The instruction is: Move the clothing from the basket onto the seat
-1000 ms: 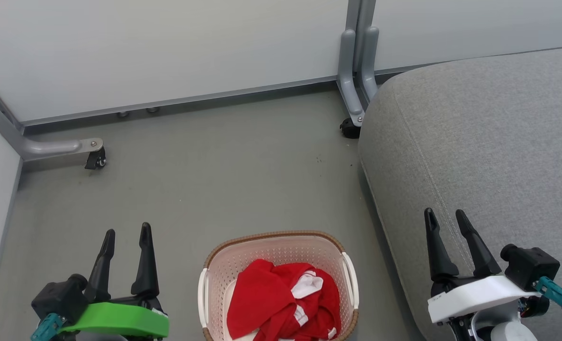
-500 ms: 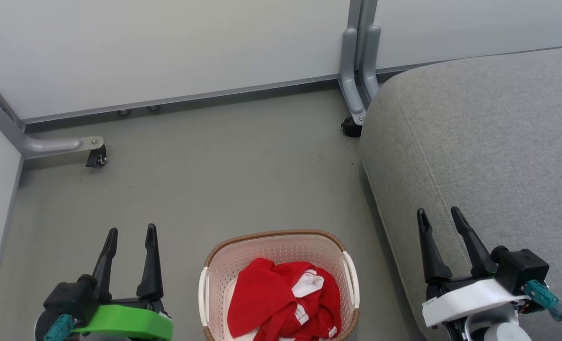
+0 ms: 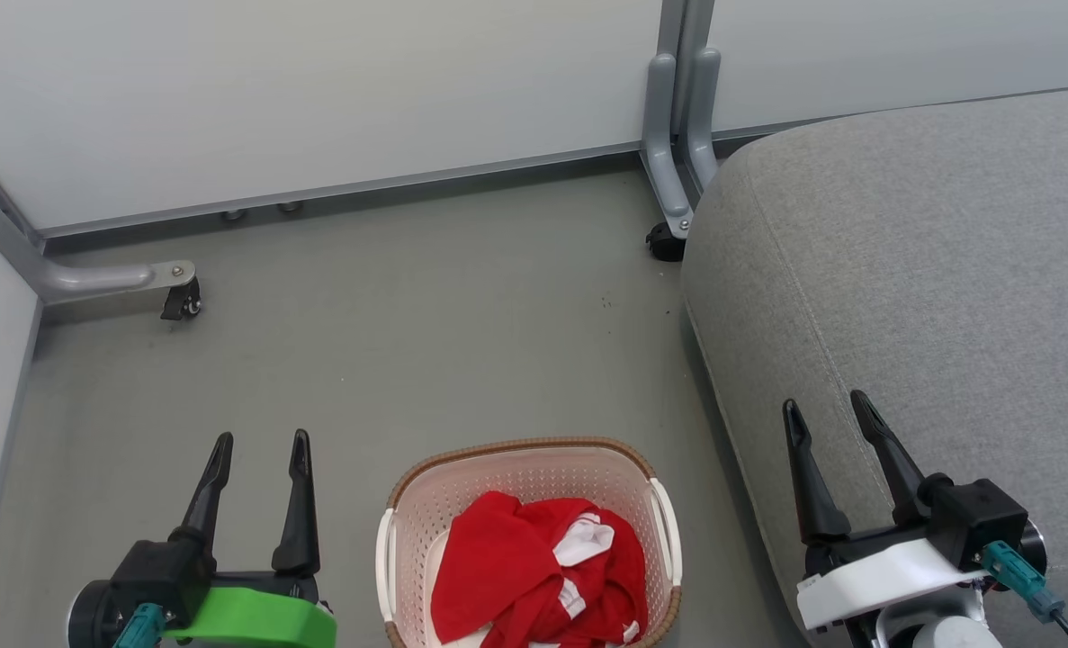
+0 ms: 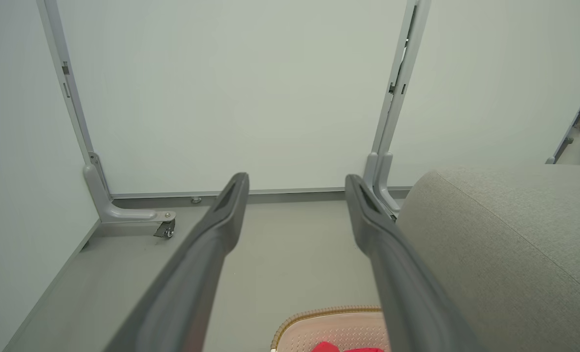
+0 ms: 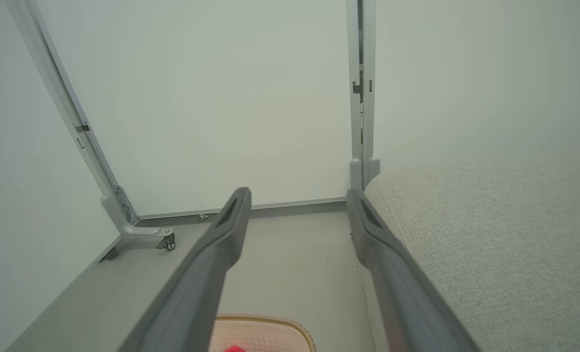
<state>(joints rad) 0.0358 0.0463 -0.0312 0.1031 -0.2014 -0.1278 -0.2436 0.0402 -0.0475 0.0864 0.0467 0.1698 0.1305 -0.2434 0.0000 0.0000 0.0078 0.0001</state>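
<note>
The red-and-white clothing (image 3: 534,576) is seen crumpled in the basket (image 3: 520,447), which stands on the floor (image 3: 408,360) at the near edge of the scene, just left of the grey seat (image 3: 929,270). Nothing is laid on the seat yet. The left end effector (image 3: 262,437) is held over the floor left of the basket, the right end effector (image 3: 823,401) over the seat's near left edge. Both are spread wide, with nothing between the fingers.

The step in hand is judged to be the reach into the basket. It is best made from above. The fingers should be lowered inside the rim and closed on a raised fold near the heap's middle, so that the perforated wall and handles are not caught and the light basket is not dragged.

The heap is bunched and cut off at its near end, so neither a pointing direction nor a long axis can be told.
</note>
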